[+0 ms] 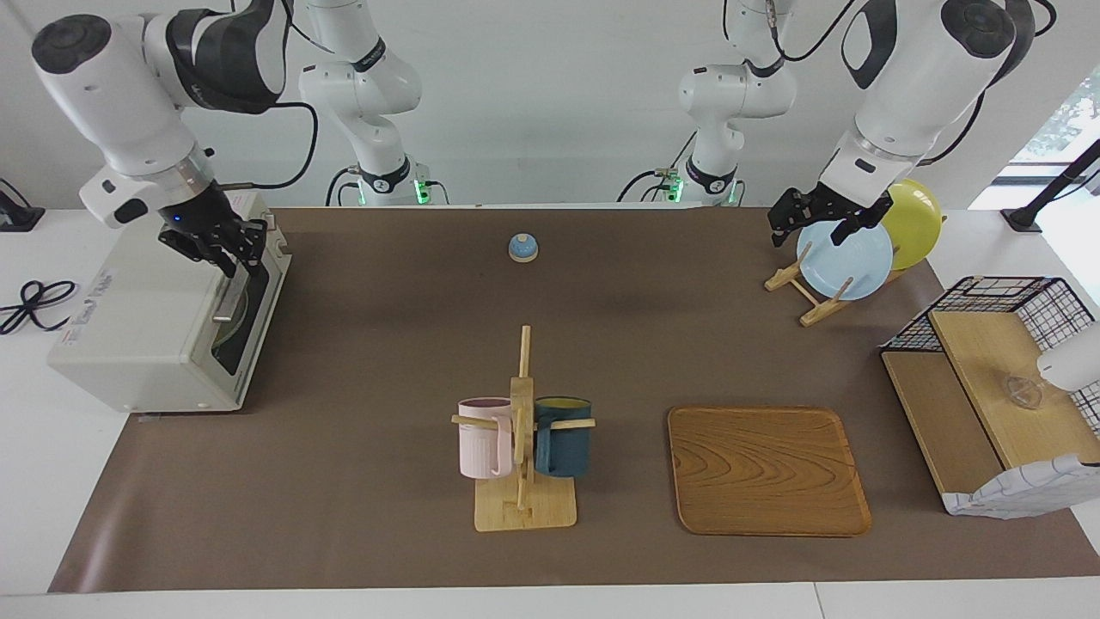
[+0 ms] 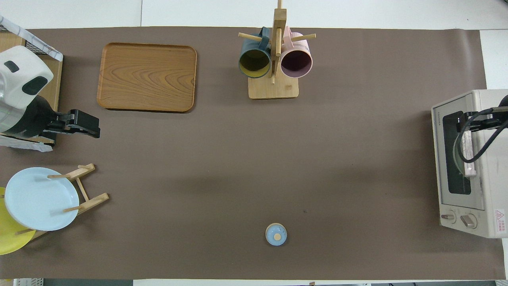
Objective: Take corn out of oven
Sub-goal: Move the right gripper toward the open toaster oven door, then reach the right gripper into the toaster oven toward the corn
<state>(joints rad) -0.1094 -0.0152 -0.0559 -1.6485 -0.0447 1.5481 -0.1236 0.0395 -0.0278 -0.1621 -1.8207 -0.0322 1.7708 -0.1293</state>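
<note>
Facing view: right gripper (image 1: 234, 249) sits at the upper edge of the oven (image 1: 155, 318) door, at the end of the bar handle (image 1: 234, 288) farther from the robots; fingers drawn in toward each other, but whether they pinch the handle or only touch it cannot be told. Oven stands at the right arm's end of the tabletop (image 1: 387, 344), door shut, glass facing the tabletop centre. Corn not visible; judged inside, w/ only a pale round shape showing through the glass. Handle long axis runs nearer-to-farther from the robots, parallel to door top edge, so finger closure must be across the bar. Door presumably hinges at its lower edge and swings down toward tabletop centre; brown mat in front of it is bare, mug rack (image 1: 522, 430) and small blue lidded pot (image 1: 522, 248) well apart. Right arm far nearer to oven. Left gripper (image 1: 816, 225), fingers spread, waits beside plate rack (image 1: 808, 288), holding nothing.
</note>
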